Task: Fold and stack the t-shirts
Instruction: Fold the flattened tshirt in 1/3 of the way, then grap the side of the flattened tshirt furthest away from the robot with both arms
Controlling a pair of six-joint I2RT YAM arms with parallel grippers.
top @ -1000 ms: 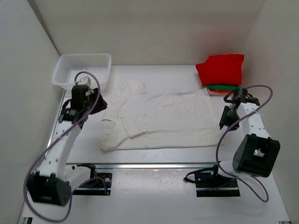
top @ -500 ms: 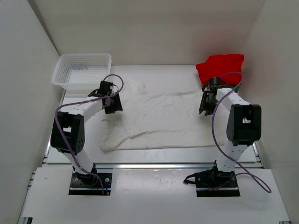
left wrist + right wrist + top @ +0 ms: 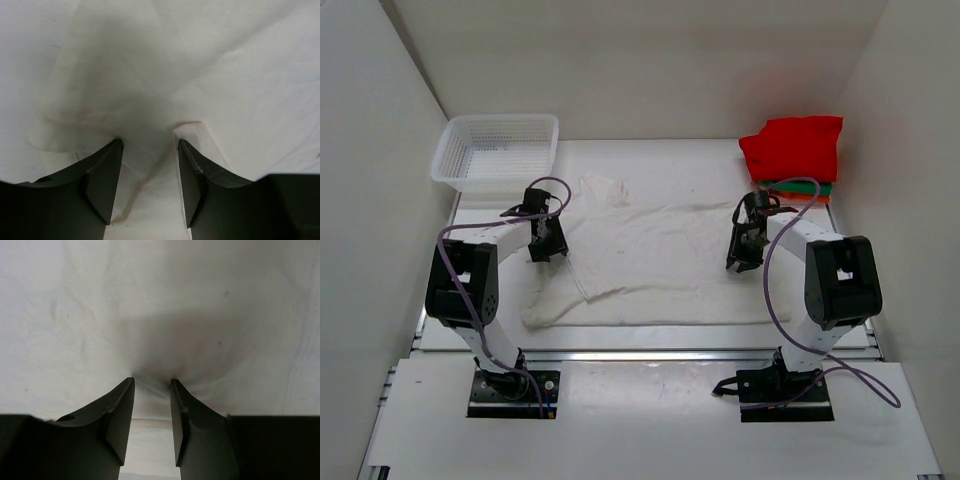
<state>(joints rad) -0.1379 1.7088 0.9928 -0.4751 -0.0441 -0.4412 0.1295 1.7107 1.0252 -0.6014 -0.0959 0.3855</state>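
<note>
Tabletop (image 3: 650,155): white, under both my hands and carrying everything here.
Cream t-shirt (image 3: 650,250): spread out and wrinkled between my two hands, with its collar end toward my left hand and its hem end toward my right.
Basket (image 3: 500,120): white mesh, beyond my left hand and further to its outer side, clear of the cloth.
Red t-shirt (image 3: 795,148): folded, on top of a small pile beyond my right hand and a little to its outer side; a green t-shirt (image 3: 802,186) edge shows under it.
Left hand (image 3: 548,248): down on the shirt's left edge; the wrist view shows my fingers (image 3: 102,175) apart around a bunched fold of cream cloth that tents up toward them.
Right hand (image 3: 740,258): down on the shirt's right edge; my fingers (image 3: 120,410) are apart over a small pucker of cloth, with creases fanning out from it.
</note>
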